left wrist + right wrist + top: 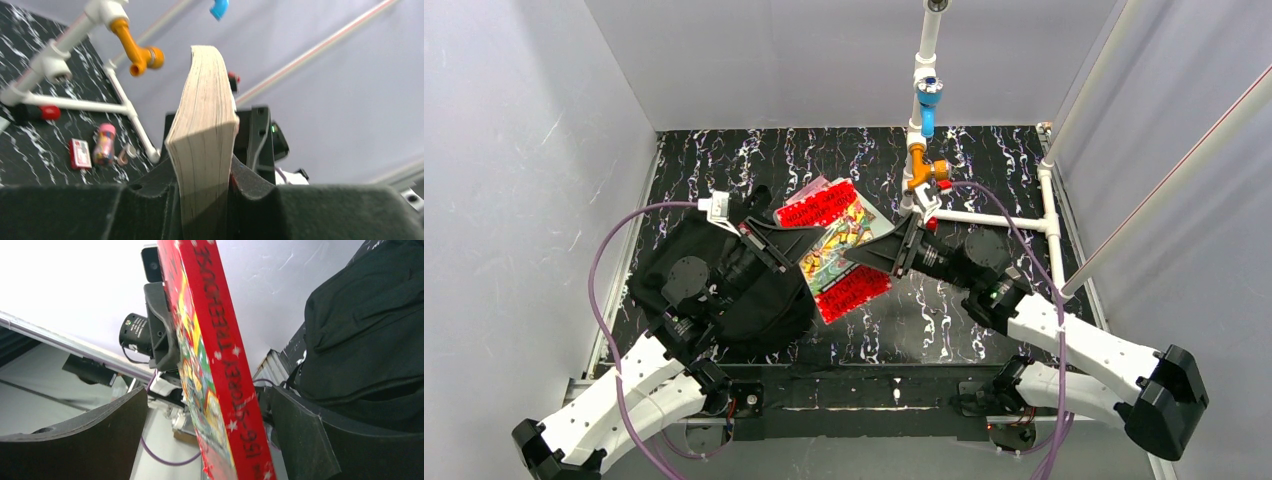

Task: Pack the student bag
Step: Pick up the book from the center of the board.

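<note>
pinching red book (839, 245), left claw (802, 243), student bag (370, 325) beside, pipes (989, 218) beyond

book (839, 250): above the middle of the table (924, 320), between the left gripper (792, 243) and the right gripper (876, 256) (page edge toward the left one)
student bag (769, 305): on the table, left of the book, under the left arm (654, 370)
pipe frame (999, 218): behind and right of the book
</note>
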Robot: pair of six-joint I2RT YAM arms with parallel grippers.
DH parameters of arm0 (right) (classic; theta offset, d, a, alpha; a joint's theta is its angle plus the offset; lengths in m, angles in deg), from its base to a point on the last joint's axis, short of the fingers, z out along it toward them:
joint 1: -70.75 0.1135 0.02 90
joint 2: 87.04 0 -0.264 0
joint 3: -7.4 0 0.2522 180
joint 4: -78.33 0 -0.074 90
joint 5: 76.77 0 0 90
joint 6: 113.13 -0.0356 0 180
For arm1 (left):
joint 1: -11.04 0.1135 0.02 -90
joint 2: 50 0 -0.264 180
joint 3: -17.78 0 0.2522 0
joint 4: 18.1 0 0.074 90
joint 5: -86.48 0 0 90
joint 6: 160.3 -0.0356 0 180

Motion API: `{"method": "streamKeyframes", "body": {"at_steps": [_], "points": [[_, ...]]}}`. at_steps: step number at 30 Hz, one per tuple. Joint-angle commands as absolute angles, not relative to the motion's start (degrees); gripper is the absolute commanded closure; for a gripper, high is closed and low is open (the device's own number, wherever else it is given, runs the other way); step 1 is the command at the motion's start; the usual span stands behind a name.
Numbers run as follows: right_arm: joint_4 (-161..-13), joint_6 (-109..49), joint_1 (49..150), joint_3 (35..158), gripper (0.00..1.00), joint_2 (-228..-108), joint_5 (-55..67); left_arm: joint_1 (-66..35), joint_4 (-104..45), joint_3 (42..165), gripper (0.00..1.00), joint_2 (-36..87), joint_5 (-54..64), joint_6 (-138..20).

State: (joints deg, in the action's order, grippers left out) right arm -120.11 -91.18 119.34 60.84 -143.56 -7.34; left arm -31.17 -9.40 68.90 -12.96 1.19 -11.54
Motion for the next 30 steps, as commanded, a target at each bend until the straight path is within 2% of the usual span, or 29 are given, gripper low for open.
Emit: {"method": "streamKeyframes", "body": {"at_steps": [1, 8, 14, 17, 21, 23, 24, 25, 26, 27, 30], "points": [[-129.61, -91.35, 125.66, 56.41, 0.02, -141.27, 5.13, -30.93, 0.81, 72.41, 1.00, -14.79, -14.59, -15.39], [-134.31, -90.33, 128.15, 54.58, 0.02, -141.18, 10.11, -30.95, 5.15, 73.31, 1.00, -14.12, -17.34, -17.10], [-145.10, -91.22, 130.29, 54.18, 0.02, -145.20, 16.04, -30.96, 9.53, 72.33, 1.00, -11.60, -17.80, -13.19], [-146.48, -89.67, 130.39, 58.27, 0.07, -149.29, 16.24, -30.91, 11.47, 71.58, 1.00, -10.25, -18.76, -11.01], [-152.28, -90.07, 130.80, 60.66, 0.37, -153.11, 15.56, -30.92, 11.74, 71.61, 1.00, -9.60, -18.35, -11.70], [-151.19, -90.26, 130.86, 60.35, 0.63, -152.72, 17.23, -30.92, 10.92, 70.57, 1.00, -10.48, -18.73, -11.93], [-149.03, -90.07, 130.86, 60.21, 0.73, -151.99, 18.19, -30.91, 9.22, 69.64, 1.00, -11.40, -18.94, -11.44], [-145.95, -89.54, 130.86, 60.29, 0.84, -151.01, 19.37, -30.94, 6.39, 68.93, 0.95, -12.53, -19.10, -10.91], [-142.26, -88.42, 130.82, 60.52, 0.93, -149.66, 20.07, -30.91, 3.01, 68.03, 0.78, -13.99, -19.11, -10.51], [-136.32, -86.83, 130.78, 60.95, 0.99, -147.97, 21.45, -30.93, -1.00, 67.12, 0.66, -15.40, -18.88, -10.23], [-117.39, -80.92, 130.77, 63.47, 0.99, -142.02, 26.17, -30.88, -19.08, 65.13, 0.40, -21.51, -18.61, -10.07]]}}
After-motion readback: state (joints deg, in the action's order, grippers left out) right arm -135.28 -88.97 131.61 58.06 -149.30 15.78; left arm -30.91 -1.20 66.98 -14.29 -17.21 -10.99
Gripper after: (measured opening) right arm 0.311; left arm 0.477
